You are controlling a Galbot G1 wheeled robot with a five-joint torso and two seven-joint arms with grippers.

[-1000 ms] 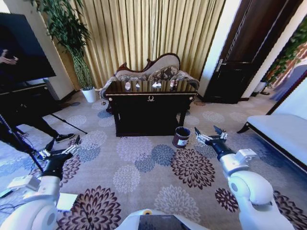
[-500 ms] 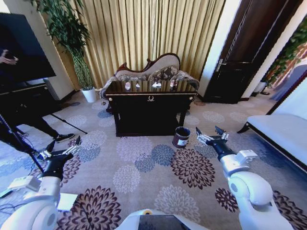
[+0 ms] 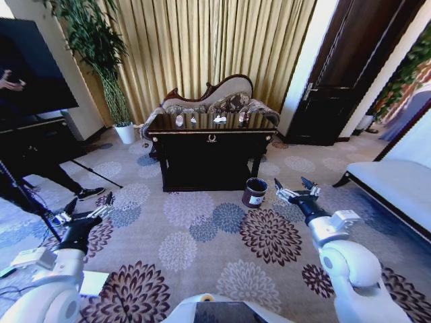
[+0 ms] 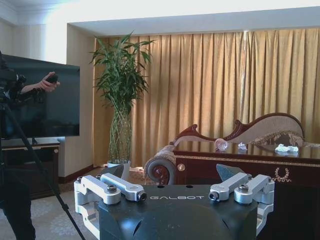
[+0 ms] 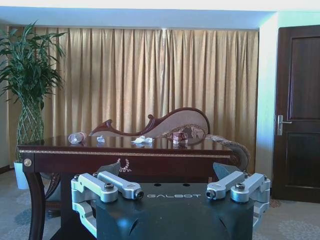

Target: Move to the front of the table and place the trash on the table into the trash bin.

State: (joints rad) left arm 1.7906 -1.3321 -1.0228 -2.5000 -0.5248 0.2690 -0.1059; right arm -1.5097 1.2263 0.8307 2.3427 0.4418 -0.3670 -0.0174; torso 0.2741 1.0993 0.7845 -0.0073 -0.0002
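Status: approach phase. Against the pictures from a second and half a second ago, almost nothing has changed. The table [image 3: 211, 134] sits at the same place in my head view, so my base has made no visible progress toward it. My right gripper [image 3: 295, 188] has shifted only slightly and my left gripper [image 3: 87, 210] has held its position.

Both arms are held low and forward over the patterned carpet [image 3: 202, 229]. The fingers of each gripper are spread apart and carry nothing.

Location of task items:
- The bottle [image 3: 179, 120] lies on the tabletop toward its left end.
- The paper scraps [image 3: 219, 119] lie near the middle of the tabletop.
- A further small item [image 3: 242, 117] rests toward the right end; I cannot identify it.
- The bin [image 3: 254, 192] stands on the carpet beside the table's right front leg, just left of my right gripper.

Judgement: the table is well apart from both grippers. No trash can be reached until I close that gap, so no item has been collected.
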